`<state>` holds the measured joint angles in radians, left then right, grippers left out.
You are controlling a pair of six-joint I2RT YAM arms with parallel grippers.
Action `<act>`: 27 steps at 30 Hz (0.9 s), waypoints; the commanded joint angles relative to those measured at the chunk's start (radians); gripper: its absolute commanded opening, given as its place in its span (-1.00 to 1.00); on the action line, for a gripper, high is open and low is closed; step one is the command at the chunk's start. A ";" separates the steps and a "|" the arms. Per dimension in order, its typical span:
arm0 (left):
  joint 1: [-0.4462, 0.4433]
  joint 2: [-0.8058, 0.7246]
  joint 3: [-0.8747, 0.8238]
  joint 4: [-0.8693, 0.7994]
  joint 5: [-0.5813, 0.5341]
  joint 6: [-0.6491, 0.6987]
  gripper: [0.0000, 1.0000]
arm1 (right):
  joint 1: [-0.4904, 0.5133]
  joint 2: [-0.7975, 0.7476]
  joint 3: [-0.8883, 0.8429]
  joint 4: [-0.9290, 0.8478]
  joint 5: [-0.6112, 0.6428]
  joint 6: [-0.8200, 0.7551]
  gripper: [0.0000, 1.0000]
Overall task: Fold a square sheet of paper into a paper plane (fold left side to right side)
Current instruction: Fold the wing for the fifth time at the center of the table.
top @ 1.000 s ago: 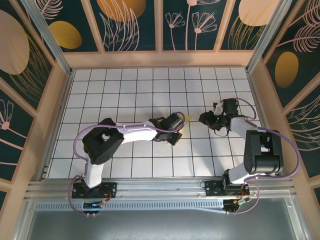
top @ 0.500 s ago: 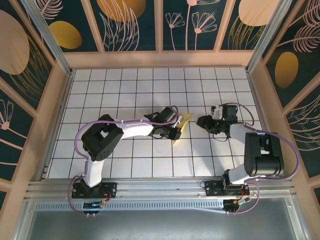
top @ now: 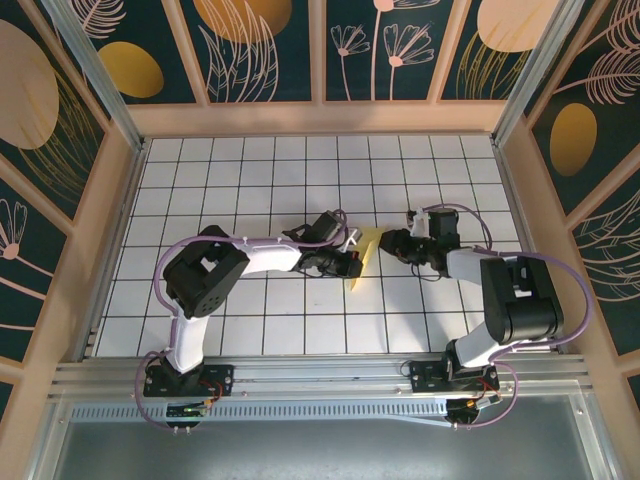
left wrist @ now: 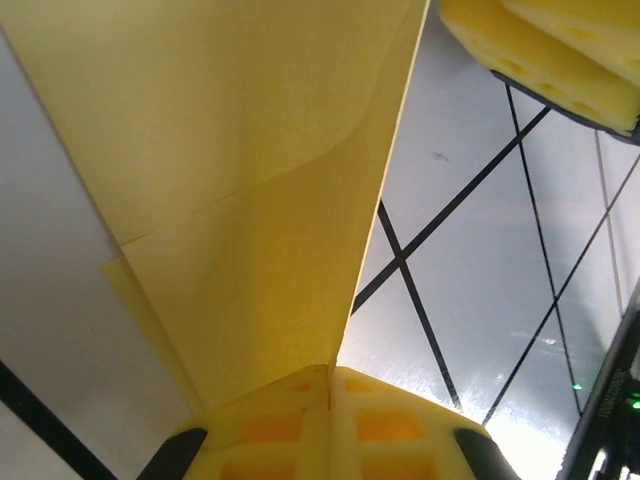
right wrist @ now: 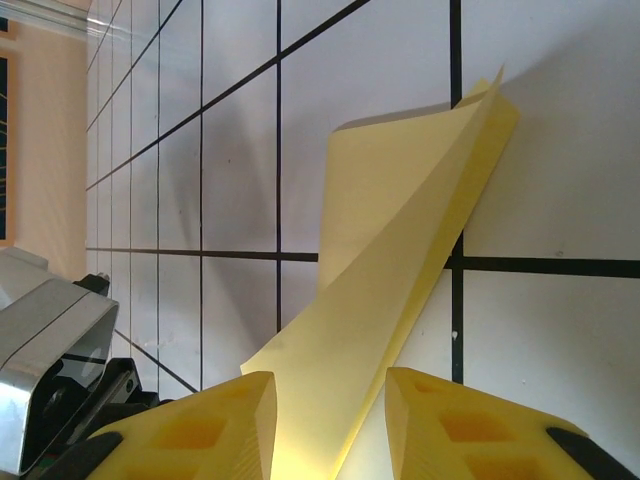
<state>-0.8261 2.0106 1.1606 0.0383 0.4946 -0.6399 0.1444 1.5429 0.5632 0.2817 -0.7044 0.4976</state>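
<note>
Near the centre of the frame, the left end effector [top: 350, 264] was clamped fully shut on the lower end of the sheet of paper [top: 367, 247]. Just right of it, the right end effector [top: 390, 243] stood partly open, its pads [right wrist: 200, 430] straddling the pale-yellow sheet, which was folded in layers and partly lifted off the white gridded worktop [top: 280, 180].

The paper [left wrist: 240, 220] runs off the left wrist view's top edge; between the right jaws its lower end is cut off; overhead its creases are too small to tell
</note>
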 commanded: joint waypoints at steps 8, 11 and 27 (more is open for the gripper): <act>0.027 0.011 -0.060 0.160 0.113 -0.120 -1.00 | 0.024 0.044 -0.013 0.084 0.026 0.042 -0.33; 0.032 0.013 -0.072 0.187 0.129 -0.141 -1.00 | 0.029 0.056 -0.010 0.096 0.032 0.056 -0.36; 0.044 0.037 -0.102 0.294 0.186 -0.227 -1.00 | 0.054 0.120 0.024 0.126 0.074 0.081 -0.35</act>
<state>-0.7910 2.0243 1.0718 0.2878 0.6472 -0.8410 0.1883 1.6463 0.5648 0.3710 -0.6518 0.5652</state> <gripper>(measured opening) 0.054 0.325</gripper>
